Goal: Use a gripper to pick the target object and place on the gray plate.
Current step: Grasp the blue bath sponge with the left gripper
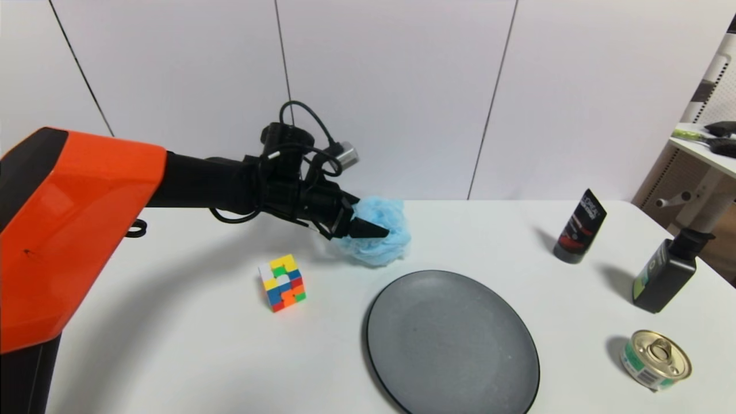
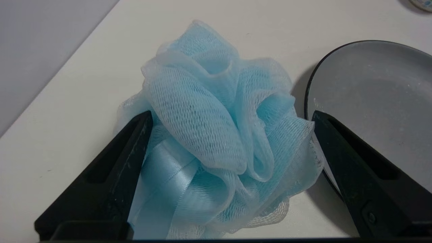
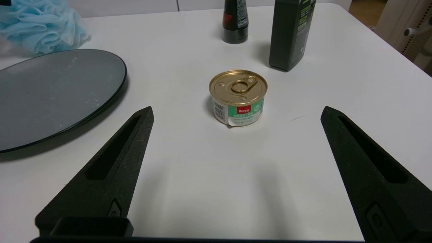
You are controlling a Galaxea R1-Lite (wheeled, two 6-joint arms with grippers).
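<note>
The light blue mesh bath pouf (image 1: pixel 394 221) rests on the white table just behind the gray plate (image 1: pixel 454 345). My left gripper (image 1: pixel 376 231) reaches in from the left and is open, with one black finger on each side of the pouf. In the left wrist view the pouf (image 2: pixel 216 135) fills the gap between the fingers of my left gripper (image 2: pixel 231 114), its mesh brushing both, and the plate's rim (image 2: pixel 371 101) lies just beyond one finger. My right gripper (image 3: pixel 237 109) is open and empty, low over the table near the plate (image 3: pixel 50 94); the pouf (image 3: pixel 37 27) shows far off.
A multicoloured puzzle cube (image 1: pixel 283 283) stands left of the plate. A black tube (image 1: pixel 579 227), a dark bottle (image 1: pixel 667 270) and a small tin can (image 1: pixel 655 359) stand on the right side. The can (image 3: pixel 238 96) sits just ahead of my right gripper.
</note>
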